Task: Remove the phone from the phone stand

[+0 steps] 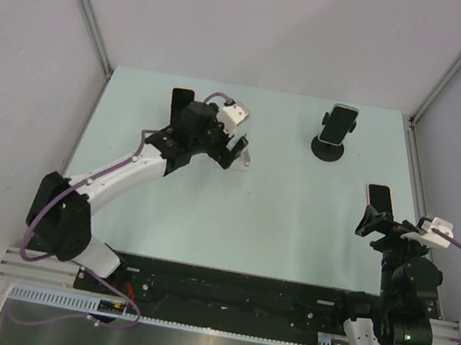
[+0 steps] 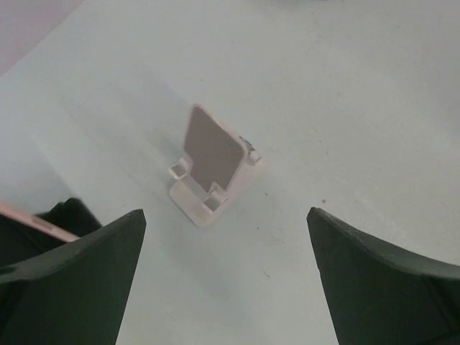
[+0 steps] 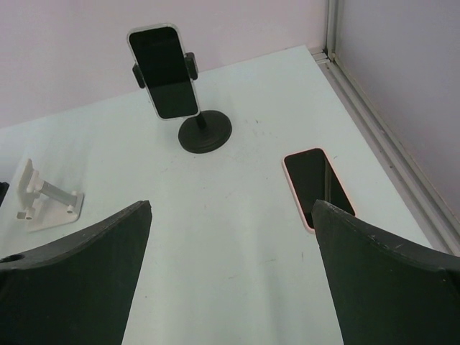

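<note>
At upper left of the right wrist frame, the phone (image 3: 164, 72) is sitting clamped upright in the phone stand (image 3: 205, 133). We are seeing left gripper (image 2: 224, 215) and right gripper (image 3: 233, 207) spread, empty. We are judging the phone stiff, slick, breakable: pinch its long edges below the clamp (image 3: 191, 63).

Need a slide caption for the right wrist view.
Open right end effector faces a phone clamped in the black stand; a pink-cased phone lies flat nearby, an empty white stand at left.
</note>
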Robot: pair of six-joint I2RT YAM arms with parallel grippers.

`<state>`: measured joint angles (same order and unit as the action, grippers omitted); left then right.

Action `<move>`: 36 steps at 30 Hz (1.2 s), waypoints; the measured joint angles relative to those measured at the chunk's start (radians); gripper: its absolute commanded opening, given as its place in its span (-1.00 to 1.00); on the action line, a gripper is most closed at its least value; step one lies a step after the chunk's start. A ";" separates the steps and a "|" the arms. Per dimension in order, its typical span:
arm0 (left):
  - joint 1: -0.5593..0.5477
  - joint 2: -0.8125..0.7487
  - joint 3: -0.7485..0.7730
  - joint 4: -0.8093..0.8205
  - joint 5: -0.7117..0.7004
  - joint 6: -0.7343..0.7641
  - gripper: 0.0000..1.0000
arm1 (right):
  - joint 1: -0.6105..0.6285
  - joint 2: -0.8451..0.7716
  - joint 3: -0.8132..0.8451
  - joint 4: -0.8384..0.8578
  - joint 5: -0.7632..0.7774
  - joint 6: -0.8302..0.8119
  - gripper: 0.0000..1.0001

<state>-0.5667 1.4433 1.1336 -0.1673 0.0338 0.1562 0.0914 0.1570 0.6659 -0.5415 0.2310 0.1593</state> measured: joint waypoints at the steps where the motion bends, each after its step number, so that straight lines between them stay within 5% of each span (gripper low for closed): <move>1: 0.009 0.027 0.012 0.000 0.060 0.045 1.00 | 0.002 -0.010 -0.002 0.001 0.000 -0.001 0.99; 17: 0.245 0.368 0.219 0.008 0.758 0.546 1.00 | 0.040 -0.018 -0.006 0.017 -0.037 -0.018 0.99; 36: 0.254 0.604 0.359 0.008 0.932 0.611 0.98 | 0.040 0.037 -0.014 0.039 -0.068 -0.029 1.00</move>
<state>-0.3126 2.0472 1.4925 -0.1593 0.9653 0.7673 0.1318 0.1936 0.6521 -0.5026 0.1635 0.1299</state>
